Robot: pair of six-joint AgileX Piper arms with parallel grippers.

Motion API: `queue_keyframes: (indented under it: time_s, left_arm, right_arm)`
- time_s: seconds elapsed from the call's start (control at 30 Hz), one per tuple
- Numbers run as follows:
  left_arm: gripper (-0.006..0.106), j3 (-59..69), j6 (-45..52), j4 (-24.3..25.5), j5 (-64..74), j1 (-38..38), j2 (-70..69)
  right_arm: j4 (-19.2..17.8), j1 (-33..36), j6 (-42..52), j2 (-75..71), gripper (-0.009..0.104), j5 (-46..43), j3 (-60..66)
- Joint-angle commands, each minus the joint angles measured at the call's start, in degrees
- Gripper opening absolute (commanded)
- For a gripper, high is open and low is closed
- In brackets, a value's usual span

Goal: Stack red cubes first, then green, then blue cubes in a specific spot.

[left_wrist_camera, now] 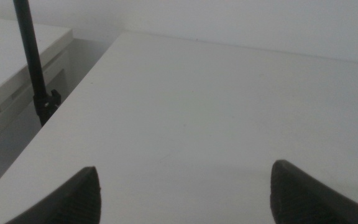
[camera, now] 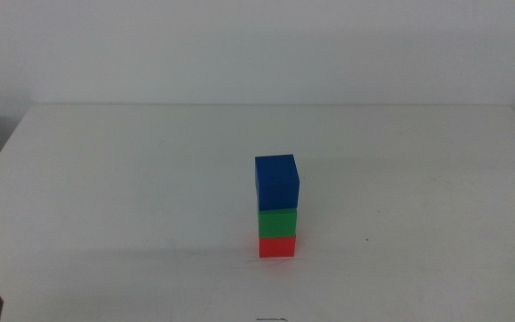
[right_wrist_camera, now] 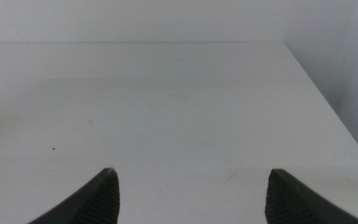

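In the middle view a tower of three cubes stands on the white table, a little right of centre and toward the front. The red cube (camera: pixel 277 246) is at the bottom, the green cube (camera: pixel 277 222) rests on it, and the blue cube (camera: pixel 277 182) sits on top, turned slightly askew. No gripper touches the tower. My left gripper (left_wrist_camera: pixel 184 190) is open over bare tabletop, and only a dark tip of it shows at the middle view's bottom left corner. My right gripper (right_wrist_camera: pixel 191 193) is open too, over bare table, and out of the middle view.
A black stand pole (left_wrist_camera: pixel 35 68) rises beside the table's edge in the left wrist view, with a lower white surface (left_wrist_camera: pixel 11 50) beyond it. The table's far right edge (right_wrist_camera: pixel 316 81) shows in the right wrist view.
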State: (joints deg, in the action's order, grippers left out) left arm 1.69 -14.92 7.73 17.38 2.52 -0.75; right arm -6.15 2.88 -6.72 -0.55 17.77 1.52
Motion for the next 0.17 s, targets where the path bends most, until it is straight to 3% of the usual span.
queue_keyframes:
  time_s: [0.0,0.13]
  left_arm:
    - [0.094,-0.25,-0.53,0.10,-4.94,-0.05,-1.26]
    - [0.094,-0.27,-0.53,0.10,-4.65,-0.05,-1.15]
  right_arm:
    - [-1.04,-0.37,0.70,-1.31,0.060,-3.75,-0.86]
    - [-1.04,-0.37,0.70,-1.31,0.060,-3.62,-0.91]
